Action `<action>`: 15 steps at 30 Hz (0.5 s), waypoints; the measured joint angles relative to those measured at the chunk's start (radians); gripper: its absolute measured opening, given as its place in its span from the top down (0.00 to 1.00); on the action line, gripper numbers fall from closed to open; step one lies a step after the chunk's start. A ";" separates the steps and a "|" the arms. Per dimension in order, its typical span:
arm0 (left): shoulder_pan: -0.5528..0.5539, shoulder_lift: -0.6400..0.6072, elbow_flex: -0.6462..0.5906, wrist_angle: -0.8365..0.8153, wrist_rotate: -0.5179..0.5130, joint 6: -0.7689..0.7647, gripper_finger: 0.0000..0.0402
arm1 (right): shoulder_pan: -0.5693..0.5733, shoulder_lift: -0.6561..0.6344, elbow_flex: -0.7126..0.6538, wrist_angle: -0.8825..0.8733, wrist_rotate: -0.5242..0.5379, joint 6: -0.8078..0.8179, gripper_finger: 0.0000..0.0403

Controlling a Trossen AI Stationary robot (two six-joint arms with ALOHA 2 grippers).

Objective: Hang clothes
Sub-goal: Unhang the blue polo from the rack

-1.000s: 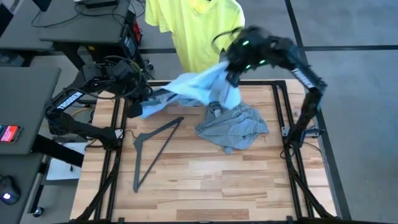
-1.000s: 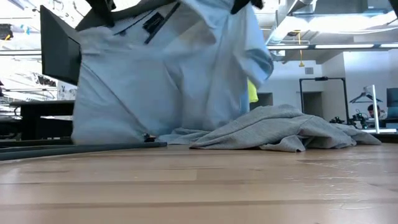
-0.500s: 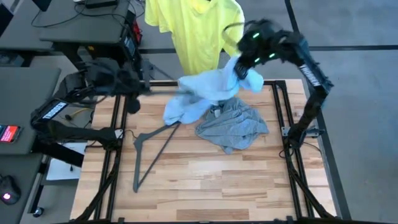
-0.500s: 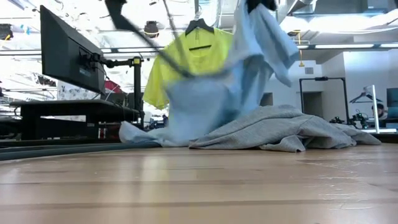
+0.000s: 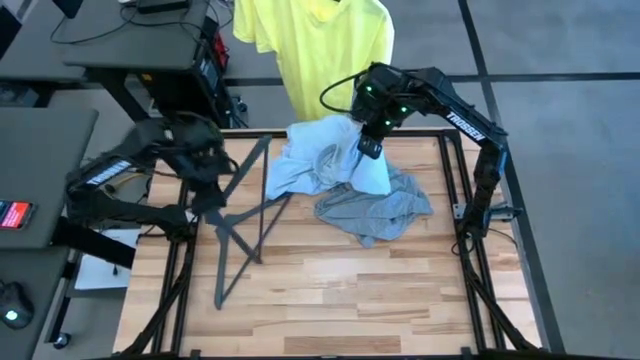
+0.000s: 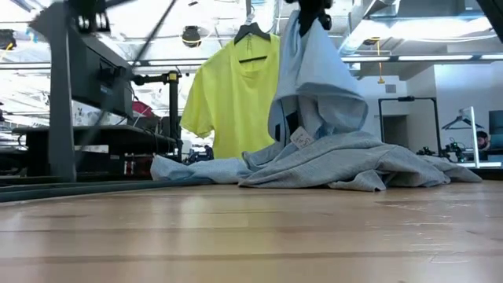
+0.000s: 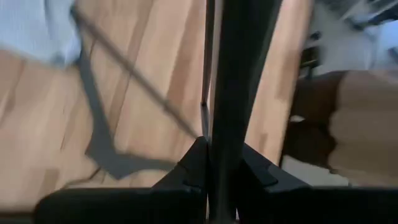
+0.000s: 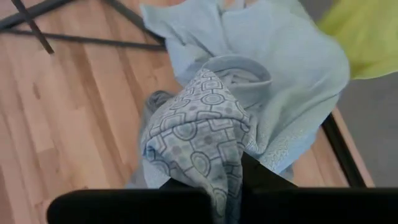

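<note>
**Right gripper pinching blue shirt by the collar as hanging job continues**

Right gripper [image 5: 368, 143], jaws closed on the collar area of the pale blue collared shirt [image 5: 318, 165], is holding that end up above the far edge of the table [image 5: 330, 300] while the rest of the garment is draping onto the wood. In the right wrist view the patterned inner collar band [image 8: 199, 146] is bunching between the dark fingers. The cloth is looking light, limp and easily creased; it is likely sagging wherever unsupported, so the collar or shoulder seams are seeming the soundest places to grip.

Just beside it, and partly under its hem, the grey T-shirt [image 5: 375, 208] is lying crumpled a little right of the table's middle. Beyond the far edge, the neon-yellow T-shirt [image 6: 236, 94] is already hanging on a hanger.

Left gripper [image 5: 210, 165], nearly closed, is gripping a dark triangular hanger [image 5: 245, 195] near the far left corner; a second hanger [image 5: 240, 262] is lying flat on the table.

Count: three garments, two loose hangers, two arms.
</note>
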 joint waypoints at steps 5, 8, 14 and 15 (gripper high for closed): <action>0.002 -0.014 -0.313 0.034 0.154 0.019 0.94 | 0.001 0.000 -0.033 -0.006 -0.055 0.004 1.00; 0.002 -0.010 -0.430 0.133 0.166 -0.002 0.91 | 0.002 0.000 -0.048 -0.007 -0.056 0.005 1.00; 0.010 0.008 -0.481 0.242 0.018 -0.034 0.77 | 0.002 0.000 -0.049 0.019 -0.055 0.038 0.95; 0.015 0.011 -0.473 0.251 -0.008 -0.037 0.76 | -0.001 0.000 -0.049 0.027 -0.055 0.051 0.94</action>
